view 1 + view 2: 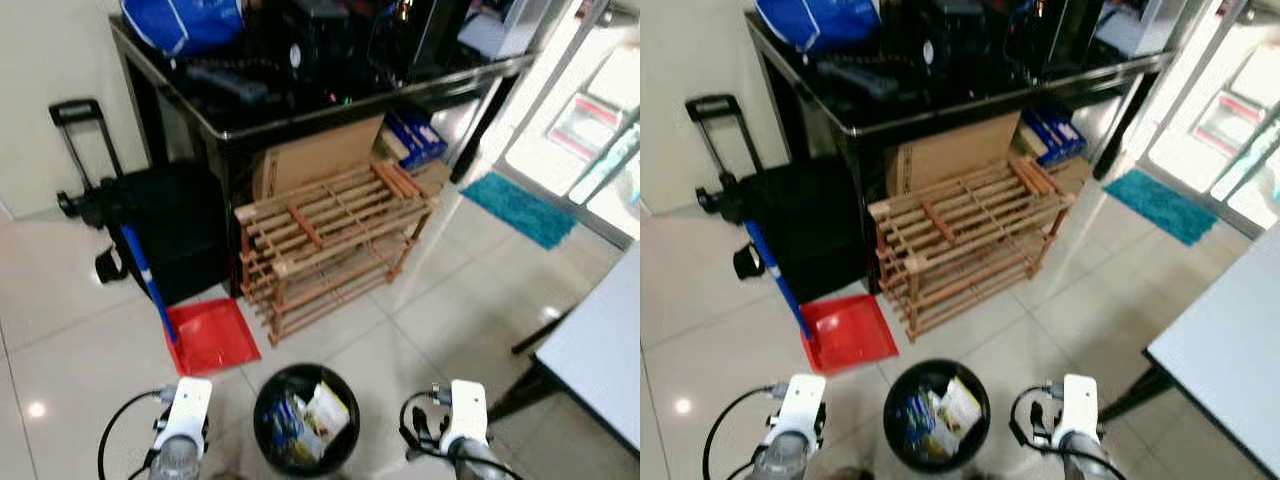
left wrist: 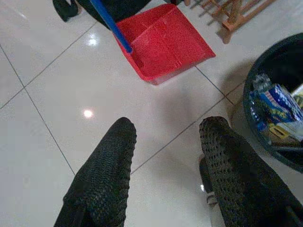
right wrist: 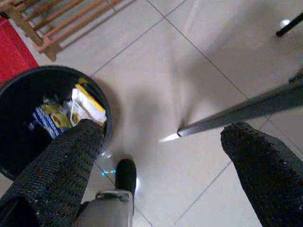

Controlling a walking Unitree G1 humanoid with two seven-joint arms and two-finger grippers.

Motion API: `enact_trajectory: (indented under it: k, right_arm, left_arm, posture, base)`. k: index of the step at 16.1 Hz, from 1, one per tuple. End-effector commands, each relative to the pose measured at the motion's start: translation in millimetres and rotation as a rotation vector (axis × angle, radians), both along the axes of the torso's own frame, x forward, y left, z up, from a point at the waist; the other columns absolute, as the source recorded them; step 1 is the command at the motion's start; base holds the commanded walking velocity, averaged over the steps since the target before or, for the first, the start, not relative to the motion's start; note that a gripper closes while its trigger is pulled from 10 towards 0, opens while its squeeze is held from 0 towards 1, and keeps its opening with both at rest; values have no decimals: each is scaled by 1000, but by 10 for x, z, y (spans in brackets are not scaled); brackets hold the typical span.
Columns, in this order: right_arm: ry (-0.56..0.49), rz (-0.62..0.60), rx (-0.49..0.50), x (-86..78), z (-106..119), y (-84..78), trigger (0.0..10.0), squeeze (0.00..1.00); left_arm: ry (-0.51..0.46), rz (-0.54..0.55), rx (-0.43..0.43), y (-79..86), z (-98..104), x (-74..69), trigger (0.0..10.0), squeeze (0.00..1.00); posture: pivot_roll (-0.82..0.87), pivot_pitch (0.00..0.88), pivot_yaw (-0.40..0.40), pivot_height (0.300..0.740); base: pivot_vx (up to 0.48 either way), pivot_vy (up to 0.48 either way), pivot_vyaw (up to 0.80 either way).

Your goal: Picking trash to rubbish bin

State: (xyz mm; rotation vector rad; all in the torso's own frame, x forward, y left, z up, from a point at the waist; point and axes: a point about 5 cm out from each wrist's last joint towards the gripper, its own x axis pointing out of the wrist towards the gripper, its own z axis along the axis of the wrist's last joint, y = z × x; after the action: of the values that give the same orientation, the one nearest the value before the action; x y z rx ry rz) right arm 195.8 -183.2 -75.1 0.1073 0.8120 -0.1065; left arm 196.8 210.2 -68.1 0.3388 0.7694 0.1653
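At the far left a black trolley case (image 1: 150, 225) with a raised handle stands against the wall, beside the black table (image 1: 300, 110); a blue bag (image 1: 185, 22) lies on the table's left corner; leaning by the case, a red dustpan (image 1: 212, 335) with a blue handle rests flat on the tiled floor (image 1: 70, 340). Low on the left, the left gripper (image 2: 168, 142) hangs over bare tiles, its two black fingers (image 2: 111, 165) spread apart and holding nothing; in its wrist view the dustpan lies beyond the fingertips and the bin's rim sits just beside one finger. Between the two arms stands the round black rubbish bin (image 1: 268, 400) on the floor; inside it lies trash (image 1: 312, 415), a pale packet and blue and yellow wrappers. Behind the bin a wooden slatted rack (image 1: 330, 245) stands against the table's front edge, with a cardboard box (image 1: 315, 155) tucked under the table. To the right of the bin, the right gripper (image 3: 161, 142) hovers above the floor, fingers wide apart and empty, one finger near the bin's rim. Farther right a teal mat (image 1: 520, 208) lies by a bright doorway; a pale tabletop (image 1: 600, 350) on dark legs fills the right edge.
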Motion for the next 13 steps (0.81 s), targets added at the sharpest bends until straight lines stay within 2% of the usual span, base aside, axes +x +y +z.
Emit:
enact_trajectory:
  k: [1, 13]
  right_arm:
    - [8, -26, 0, -17, -4, -60, 10000, 0]
    - [11, -21, 3, -24, -9, -54, 10000, 0]
  left_arm:
    - [7, 9, -6, -17, -16, -21, 10000, 0]
    - [1, 8, -13, -36, -14, -13, 10000, 0]
  posture:
    - [-35, 50, -112, 740]
    - [-35, 52, -114, 740]
  base:
    - [-251, 0, 0]
    - [-306, 0, 0]
